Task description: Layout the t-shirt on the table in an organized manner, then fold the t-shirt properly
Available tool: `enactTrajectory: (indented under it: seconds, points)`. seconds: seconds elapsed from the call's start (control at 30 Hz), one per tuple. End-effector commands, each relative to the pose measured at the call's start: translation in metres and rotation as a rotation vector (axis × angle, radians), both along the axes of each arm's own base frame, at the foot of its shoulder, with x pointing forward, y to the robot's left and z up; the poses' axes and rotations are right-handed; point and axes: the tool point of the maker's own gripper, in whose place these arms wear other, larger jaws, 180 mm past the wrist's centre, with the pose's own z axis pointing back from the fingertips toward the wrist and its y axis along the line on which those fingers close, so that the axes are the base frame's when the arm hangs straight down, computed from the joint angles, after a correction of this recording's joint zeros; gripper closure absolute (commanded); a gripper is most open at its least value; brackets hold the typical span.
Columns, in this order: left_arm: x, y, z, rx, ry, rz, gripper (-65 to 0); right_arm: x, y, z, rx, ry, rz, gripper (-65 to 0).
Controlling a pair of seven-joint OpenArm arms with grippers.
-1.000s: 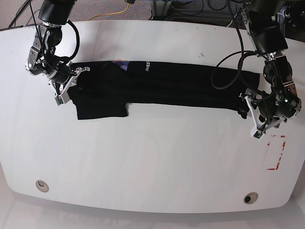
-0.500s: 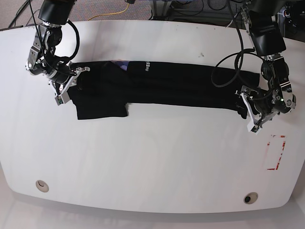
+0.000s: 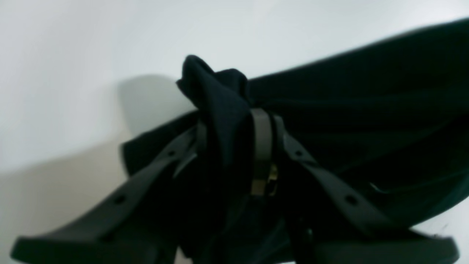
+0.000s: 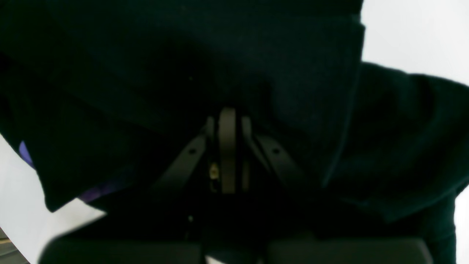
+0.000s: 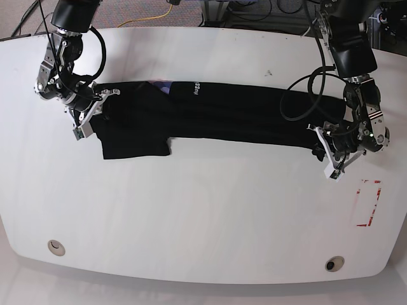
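The t-shirt (image 5: 216,114) lies stretched in a long band across the far half of the table (image 5: 203,216), soft, light and droopy, so you grip bunched hem and shoulder edges: left gripper (image 3: 234,132) pinches a wad at 1 end, right gripper (image 4: 227,146) is clamped on the other.

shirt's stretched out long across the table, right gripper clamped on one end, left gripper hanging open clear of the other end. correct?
Not quite. The left gripper isn't open and clear: the left wrist view shows its jaws closed on a bunched fold of the t-shirt. The rest holds: the shirt lies stretched long across the table, and the right gripper is clamped on the other end.
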Motion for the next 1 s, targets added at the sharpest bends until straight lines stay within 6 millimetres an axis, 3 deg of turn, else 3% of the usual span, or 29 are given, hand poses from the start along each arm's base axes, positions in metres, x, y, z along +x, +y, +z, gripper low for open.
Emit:
enactTrajectory:
  seconds: [0.0,0.13,0.27,0.43,0.63,0.97]
  points:
    - [0.013,0.005,0.016,0.005,-0.059,0.002,-11.5,-0.008,-0.013,-0.006,-0.065,0.057,0.001,-1.7]
    - [0.014,0.005,0.017,0.0,-0.063,0.005,-9.6,-0.009,-0.013,-0.007,-0.064,0.058,0.001,-1.7]
    - [0.015,0.005,0.021,0.003,-0.073,0.004,0.0,-0.009,-0.013,-0.007,-0.064,0.058,0.001,-1.7]
    - [0.021,0.006,0.041,0.033,-0.138,-0.008,0.0,-0.009,-0.013,-0.007,-0.064,0.06,0.0,-1.7]
    - [0.015,0.004,0.061,0.082,-0.204,-0.033,0.0,-0.008,-0.013,-0.007,-0.065,0.059,0.0,-1.7]
    - [-0.01,-0.001,0.067,0.134,-0.232,-0.069,0.0,-0.008,-0.013,-0.007,-0.064,0.058,0.0,-1.7]
